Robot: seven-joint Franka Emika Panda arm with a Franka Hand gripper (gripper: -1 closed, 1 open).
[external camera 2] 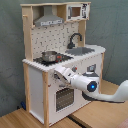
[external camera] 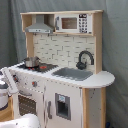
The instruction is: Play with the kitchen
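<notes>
The kitchen [external camera: 65,95] [external camera 2: 37,87] is a tall white and light-wood toy unit. It has a grey hood [external camera: 39,25], a microwave [external camera: 72,22], a black faucet [external camera: 85,58] [external camera 2: 75,39] and a grey sink [external camera: 74,73] [external camera 2: 82,51]. A small metal pot [external camera: 31,62] [external camera 2: 50,56] stands on the stovetop. My gripper [external camera 2: 59,74] [external camera: 7,80] is level with the knob panel, just above the oven door [external camera 2: 62,97] [external camera: 27,104]. Whether it touches a knob cannot be made out.
A grey curtain [external camera: 117,55] hangs behind the kitchen. The kitchen stands on a wooden floor [external camera 2: 20,119]. My white arm, with a blue ring [external camera 2: 92,86], reaches in from the second exterior view's lower right. A white rounded part [external camera: 22,121] sits at the first exterior view's bottom left.
</notes>
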